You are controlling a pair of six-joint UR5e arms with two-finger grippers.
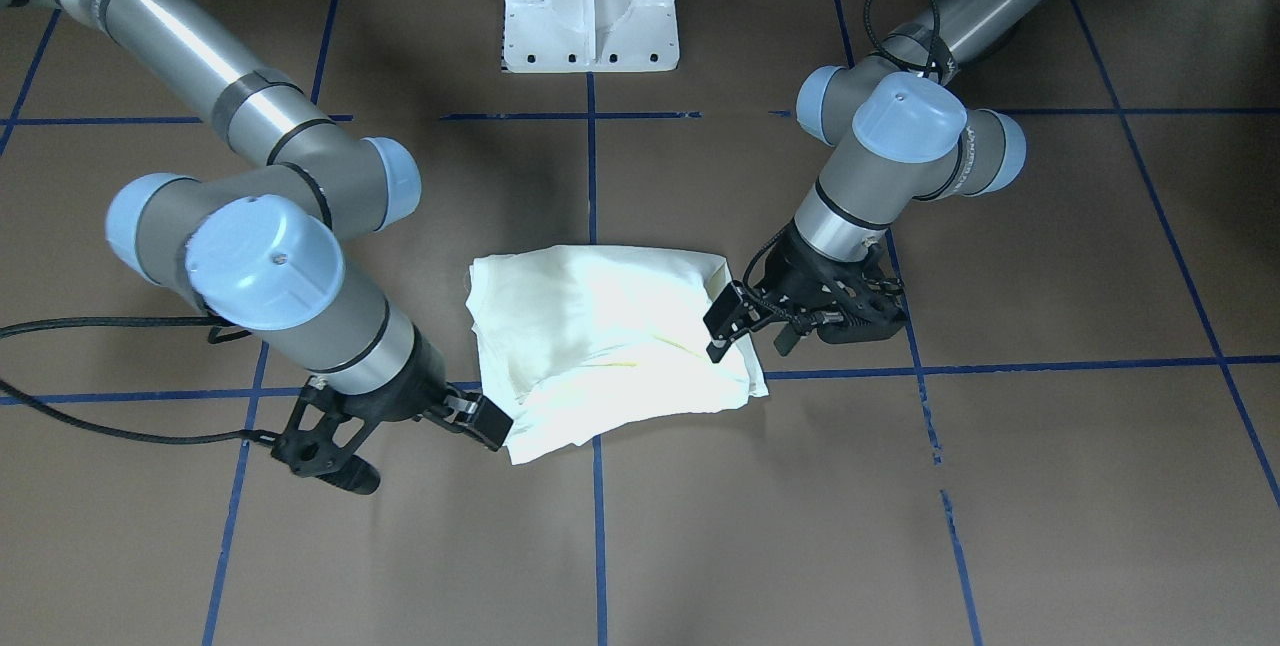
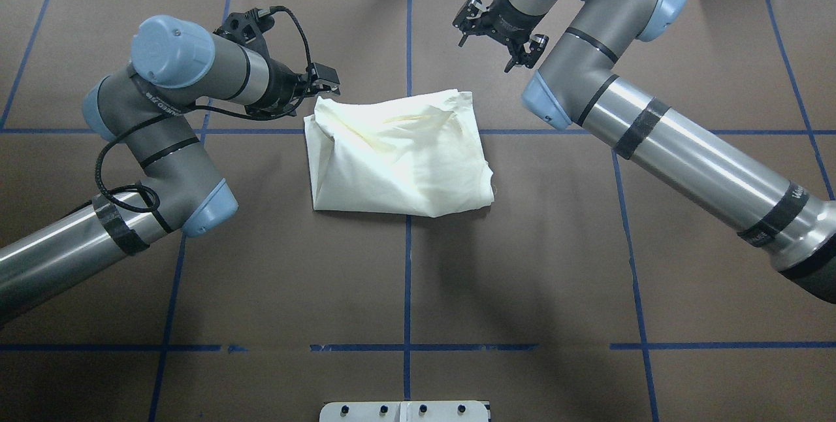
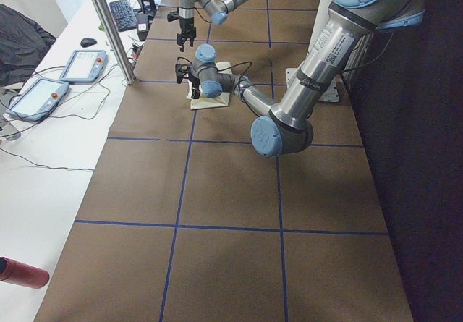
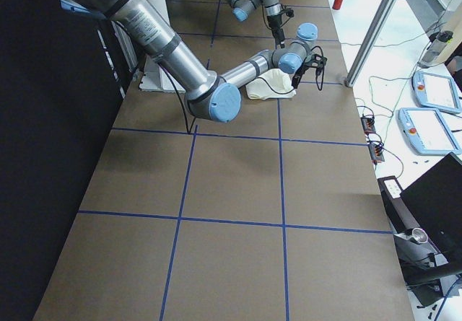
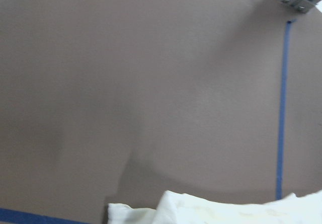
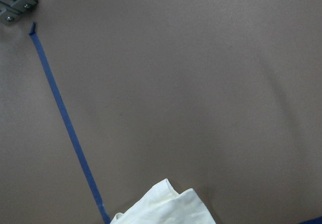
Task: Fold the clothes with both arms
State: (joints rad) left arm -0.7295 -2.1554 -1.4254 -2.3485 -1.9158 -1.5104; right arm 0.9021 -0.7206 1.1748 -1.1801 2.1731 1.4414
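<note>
A white pedestal (image 1: 590, 16) stands on the brown, blue-taped table (image 2: 522, 265). A keyboard (image 3: 121, 14) and a pendant (image 3: 81, 66) lie alongside.

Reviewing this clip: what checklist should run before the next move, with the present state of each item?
1. Shirt folded into one bundle: ok.
2. Shirt edges squared: not ok; rumpled, with uneven corners.
3. Right tool open, empty, raised off the shirt: ok.
4. Left tool open and empty: ok.
5. Left tool clear of the shirt: ok; it hovers over a far corner.
</note>
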